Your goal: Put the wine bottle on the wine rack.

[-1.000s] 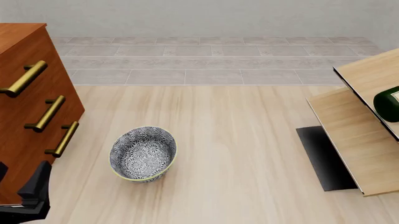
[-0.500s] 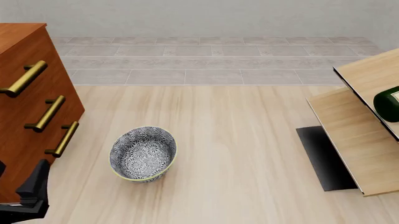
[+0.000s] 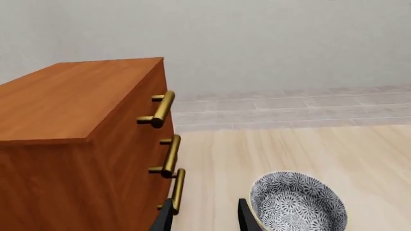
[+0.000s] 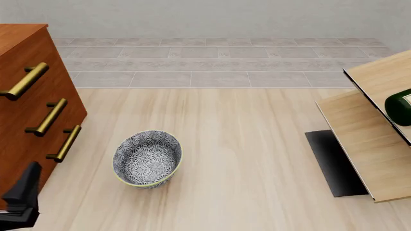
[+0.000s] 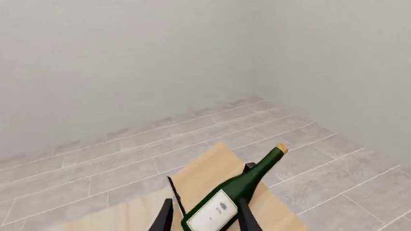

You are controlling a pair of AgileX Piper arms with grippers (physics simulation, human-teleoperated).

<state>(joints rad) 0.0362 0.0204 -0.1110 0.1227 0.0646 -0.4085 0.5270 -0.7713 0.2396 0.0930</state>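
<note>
Through the right wrist camera I see the bottle [image 5: 226, 199] lying tilted on the rack [image 5: 212, 171]: dark green glass, gold foil cap at the far raised end, white rectangular label with small print on the body. It rests on the pale wood panels, against a thin dark edge. My right pincer [image 5: 204, 215] has its fingers apart, one on each side of the bottle's lower body; I cannot tell whether they touch the glass. In the front view only a dark green bit of the bottle [image 4: 399, 107] shows at the right edge, on the rack [image 4: 366, 139]. My left pincer [image 3: 204, 216] is also apart, empty, between the cabinet [image 3: 83, 144] and the bowl [image 3: 297, 204] on the counter [image 4: 244, 144].
</note>
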